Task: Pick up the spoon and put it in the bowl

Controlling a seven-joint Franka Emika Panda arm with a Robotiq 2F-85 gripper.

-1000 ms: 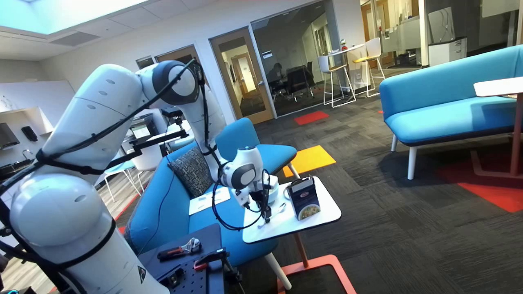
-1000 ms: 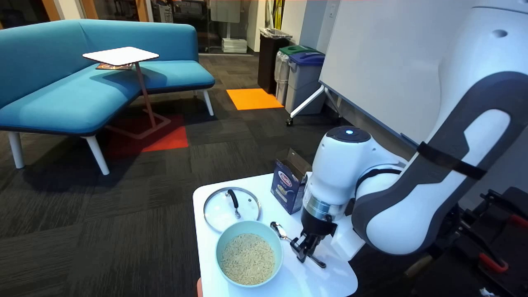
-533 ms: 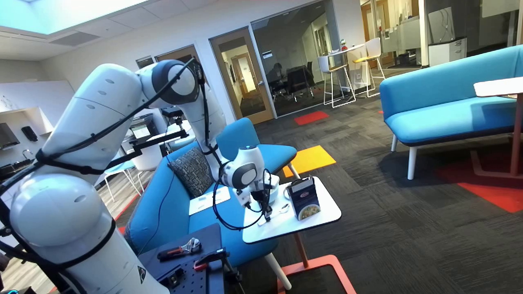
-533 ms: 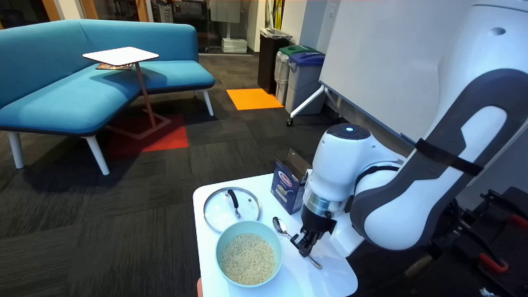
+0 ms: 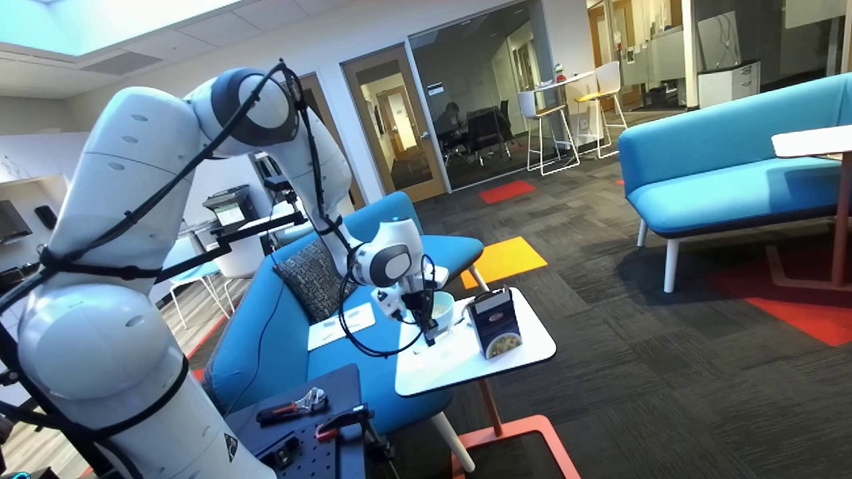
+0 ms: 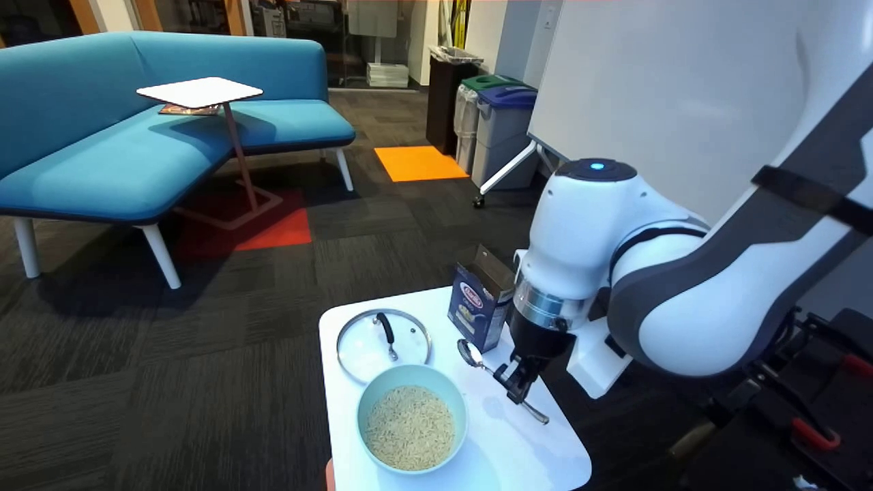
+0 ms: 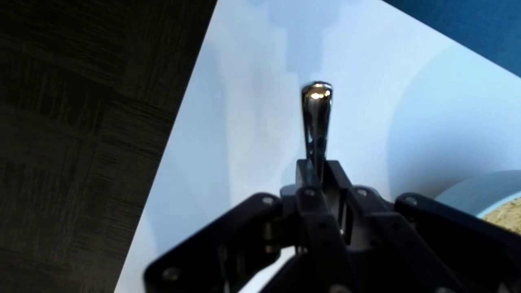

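In an exterior view, from the left, a glass lid (image 6: 372,351) lies flat on the white surface (image 6: 498,450), presumably there to leave its neighbour uncovered; that neighbour, just beside it, is the pale blue-green bowl (image 6: 412,376), upright, holding pale grains (image 6: 409,429) that should steady whatever is laid on them; right of the bowl, and apart from it, the spoon (image 6: 470,353) slants across, its head near the dark blue box (image 6: 472,307), which stands upright with its top open, perhaps because the grains belong to it; next comes the tool (image 6: 515,390), pinching the spoon partway along, likely so that the head is free to go in first; the wrist view shows the spoon's handle (image 7: 316,110) jutting beyond the grip, so the hold seems near the middle, perhaps for balance; the spoon looks clear of the surface, though the gap is hard to judge; it is not yet over the bowl, so a leftward carry above rim height seems called for next.
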